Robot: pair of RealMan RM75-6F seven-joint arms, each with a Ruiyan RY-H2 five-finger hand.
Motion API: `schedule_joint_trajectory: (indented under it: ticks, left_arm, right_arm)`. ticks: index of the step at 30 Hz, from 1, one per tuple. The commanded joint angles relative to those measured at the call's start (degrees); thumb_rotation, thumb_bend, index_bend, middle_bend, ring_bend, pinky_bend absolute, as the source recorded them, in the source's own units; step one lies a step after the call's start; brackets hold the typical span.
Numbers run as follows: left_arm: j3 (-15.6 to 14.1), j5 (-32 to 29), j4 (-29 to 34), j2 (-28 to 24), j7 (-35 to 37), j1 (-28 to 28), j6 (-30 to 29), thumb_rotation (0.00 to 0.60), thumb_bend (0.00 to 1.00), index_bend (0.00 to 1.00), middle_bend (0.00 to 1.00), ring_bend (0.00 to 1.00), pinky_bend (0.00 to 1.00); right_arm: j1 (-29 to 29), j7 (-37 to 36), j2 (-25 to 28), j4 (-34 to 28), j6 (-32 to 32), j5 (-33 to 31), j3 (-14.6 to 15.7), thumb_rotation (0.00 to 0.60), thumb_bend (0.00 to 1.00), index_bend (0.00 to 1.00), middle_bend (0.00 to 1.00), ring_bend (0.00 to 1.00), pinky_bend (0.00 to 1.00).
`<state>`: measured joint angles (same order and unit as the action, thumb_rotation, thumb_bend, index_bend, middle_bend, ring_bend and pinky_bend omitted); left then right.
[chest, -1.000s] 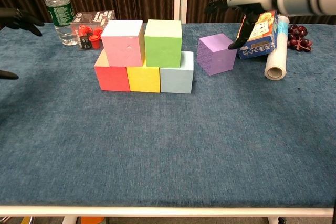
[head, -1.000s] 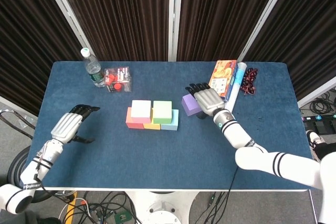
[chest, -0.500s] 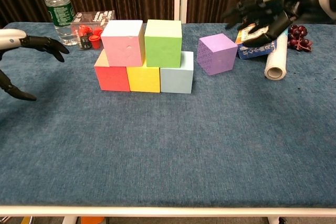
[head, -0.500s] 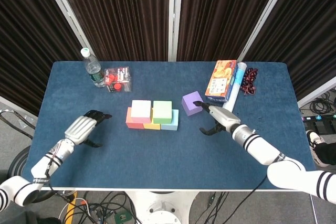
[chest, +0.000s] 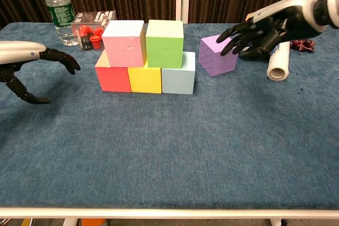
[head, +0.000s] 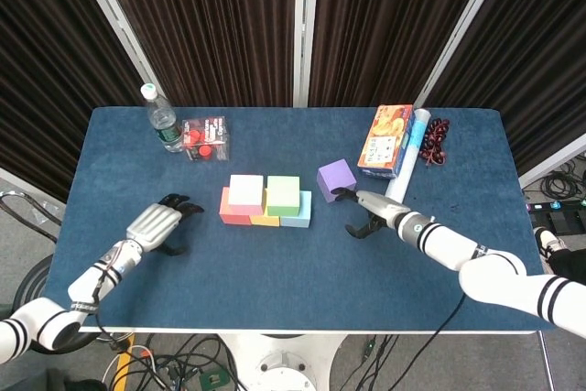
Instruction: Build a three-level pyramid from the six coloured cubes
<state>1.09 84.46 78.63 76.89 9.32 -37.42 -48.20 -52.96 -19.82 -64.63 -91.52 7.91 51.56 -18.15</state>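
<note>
Plainly, lilac cube [chest: 217,55], slightly turned.

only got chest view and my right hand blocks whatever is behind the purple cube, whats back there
Observer: The head view shows an orange snack box behind the purple cube, lying against the white roll and clear of the cube.
Operator: ok and am i gripping it
Observer: No. From above, the right hand sits at the cube's near right side, fingers spread and holding nothing. Only fingertips reach its near corner; I cannot tell if they touch.
</note>
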Motion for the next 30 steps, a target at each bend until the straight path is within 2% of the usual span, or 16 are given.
schedule_joint_trajectory:
  ticks: [1,7,14,30]
  left_arm:
    - [0.1,-1.5,0.0,0.6,-2.6,-0.5,1.2,0.6,0.2,0.19,0.19,0.05,0.07]
    - [0.1,-2.4,0.4,1.0,-2.7,-0.6,1.3,0.6,0.2,0.19,0.19,0.05,0.07]
    - [0.2,-2.1,-0.7,2.5,-1.7,-1.3,1.4,0.6,0.2,0.19,0.19,0.05,0.07]
    - [0.5,-1.3,-3.2,4.7,0.3,-3.3,2.3,0.6,0.2,0.19,0.19,0.05,0.07]
  right_arm:
    - [-1.9,-1.8,-1.1,0.9,-2.2,-1.4,0.7,0.6,0.45,0.0,0.1,0.0,0.0]
    - [-3.3,-2.6,-1.6,1.6,-2.1,-1.7,2.1,0.6,0.45,0.0,0.1,0.0,0.0]
    - [-5.7,-3.4,-4.6,4.2,-0.7,-2.5,4.3,0.6,0.45,0.0,0.1,0.0,0.0]
    - [-9.3,-3.1,-10.3,7.9,3.8,-4.0,7.2,0.6,0.45,0.0,0.1,0.0,0.0]
